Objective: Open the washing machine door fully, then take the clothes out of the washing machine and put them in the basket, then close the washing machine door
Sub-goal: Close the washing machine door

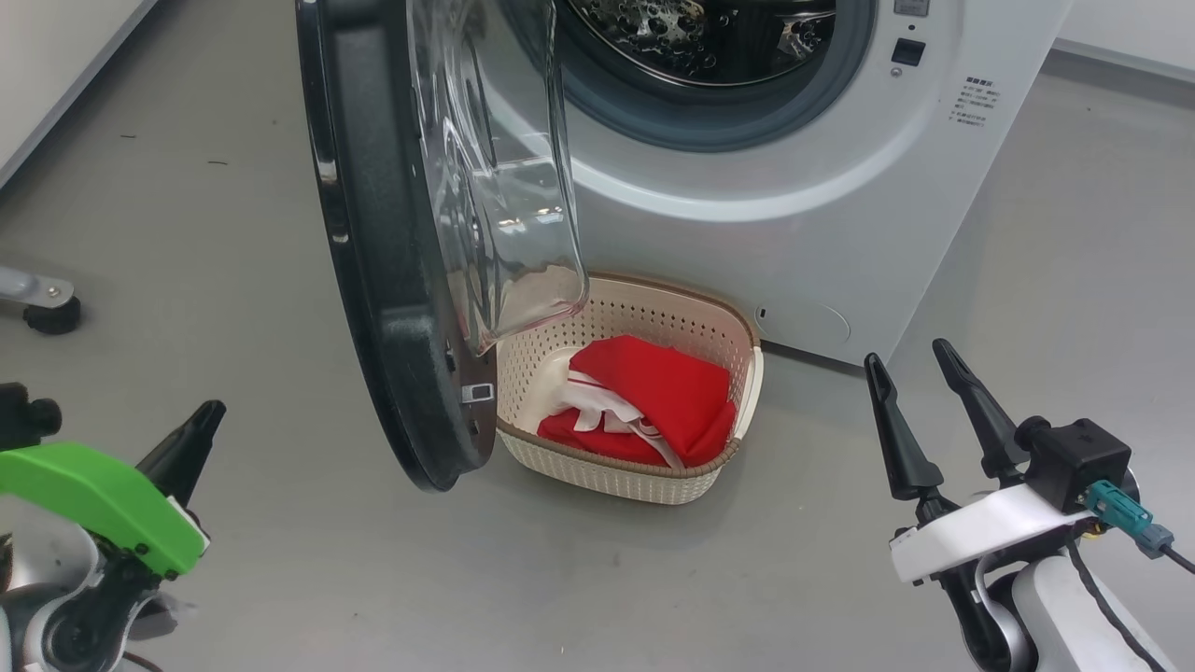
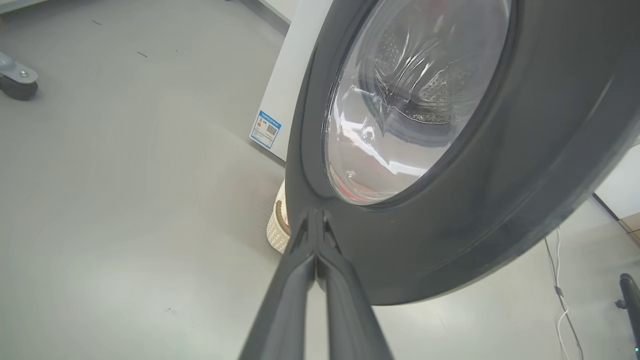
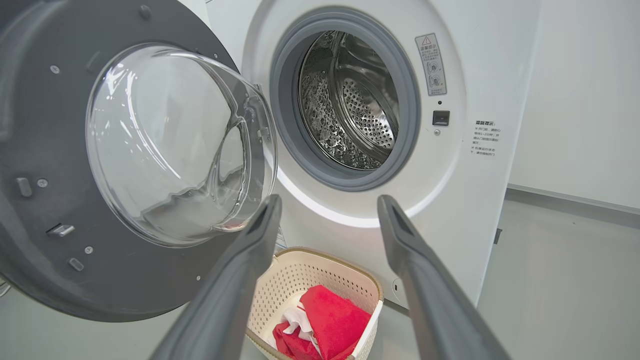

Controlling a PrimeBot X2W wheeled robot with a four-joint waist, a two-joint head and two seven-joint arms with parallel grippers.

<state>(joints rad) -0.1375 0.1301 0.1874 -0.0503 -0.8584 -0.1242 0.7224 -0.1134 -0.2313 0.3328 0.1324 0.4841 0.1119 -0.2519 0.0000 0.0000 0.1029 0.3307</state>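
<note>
The washing machine door (image 1: 373,261) stands swung out, black rim edge-on, its glass bowl (image 3: 175,145) facing the washing machine (image 1: 840,187). The steel drum (image 3: 350,100) looks bare inside. The red and white clothes (image 1: 644,401) lie in the cream basket (image 1: 644,308) on the floor below the opening. My left gripper (image 2: 316,215) is shut, tips well clear of the door's outer rim (image 2: 450,240); in the head view it sits at the lower left (image 1: 201,420). My right gripper (image 1: 906,359) is open with nothing between its fingers, right of the basket (image 3: 320,265).
A caster foot (image 1: 47,308) stands on the grey floor at the left. A wall runs along the far left and behind the machine on the right. A cable (image 2: 560,300) lies on the floor beyond the door.
</note>
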